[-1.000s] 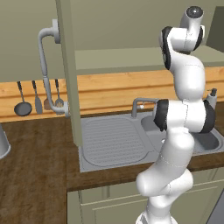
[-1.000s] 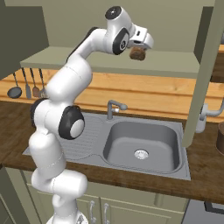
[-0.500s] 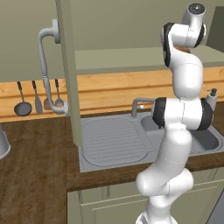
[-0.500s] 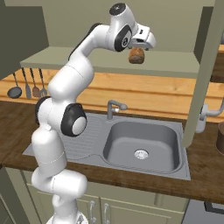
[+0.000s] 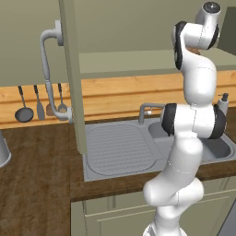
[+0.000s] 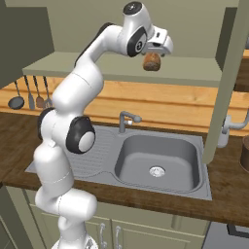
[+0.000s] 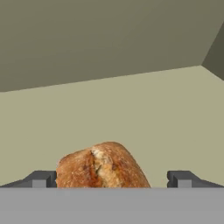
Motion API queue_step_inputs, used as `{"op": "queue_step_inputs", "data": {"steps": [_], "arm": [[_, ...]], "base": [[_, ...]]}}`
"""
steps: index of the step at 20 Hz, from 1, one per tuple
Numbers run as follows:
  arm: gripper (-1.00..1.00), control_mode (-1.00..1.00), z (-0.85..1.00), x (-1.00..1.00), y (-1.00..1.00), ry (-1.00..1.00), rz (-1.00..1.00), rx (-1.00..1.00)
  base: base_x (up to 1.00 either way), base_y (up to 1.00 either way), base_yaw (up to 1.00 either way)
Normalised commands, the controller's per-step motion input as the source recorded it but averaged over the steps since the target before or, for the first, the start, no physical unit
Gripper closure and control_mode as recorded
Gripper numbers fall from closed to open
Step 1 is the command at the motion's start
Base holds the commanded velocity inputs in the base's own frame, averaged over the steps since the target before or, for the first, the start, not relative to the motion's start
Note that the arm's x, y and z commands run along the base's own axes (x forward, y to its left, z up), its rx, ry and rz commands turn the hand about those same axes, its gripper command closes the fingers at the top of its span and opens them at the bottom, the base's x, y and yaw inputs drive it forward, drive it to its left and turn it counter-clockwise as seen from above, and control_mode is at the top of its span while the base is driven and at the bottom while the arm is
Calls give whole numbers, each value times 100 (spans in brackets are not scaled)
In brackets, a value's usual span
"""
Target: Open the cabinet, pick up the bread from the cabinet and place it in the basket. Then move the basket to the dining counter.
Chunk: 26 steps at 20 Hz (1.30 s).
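Observation:
The cabinet (image 6: 121,68) stands open, its door (image 5: 71,78) swung out edge-on with the curved bar handle (image 5: 48,73). The bread (image 6: 151,62), an orange-brown lump, rests on the cabinet's pale shelf. My gripper (image 6: 154,54) hangs open right over it. In the hand view the bread (image 7: 103,168) lies between the two fingertips (image 7: 41,178), close to the left one and with a gap to the right one. At the right edge of the right base view, a brown sliver of the basket (image 6: 244,153) stands on the worktop. The dining counter is out of view.
Below the cabinet are a steel sink (image 6: 158,160) with a tap (image 6: 125,119) and a drainer (image 5: 120,147). Utensils (image 5: 39,103) hang on the wooden backsplash. A soap bottle (image 5: 223,103) stands by the sink and a grey pot (image 5: 2,147) at the far left.
The hand has shifted slightly by the bread, the arm's top link edging up. The bread has shifted slightly and the jaws have stayed open.

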Motion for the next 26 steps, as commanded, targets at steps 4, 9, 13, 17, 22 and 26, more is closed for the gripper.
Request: {"op": "queue_step_inputs", "data": {"steps": [4,9,13,17,22,26], "arm": [[-100,-100,-17,-10,1,4,13,0],[-100,-100,-17,-1,0,0,9,0],[-100,-100,-14,3,0,2,6,0],[-100,-100,-29,8,0,8,4,0],[-100,-100,-27,2,0,7,5,2],[100,-100,-36,0,1,3,4,7]], "base": [[0,0,0],[0,0,0],[0,0,0],[0,0,0],[0,0,0],[0,0,0]]}}
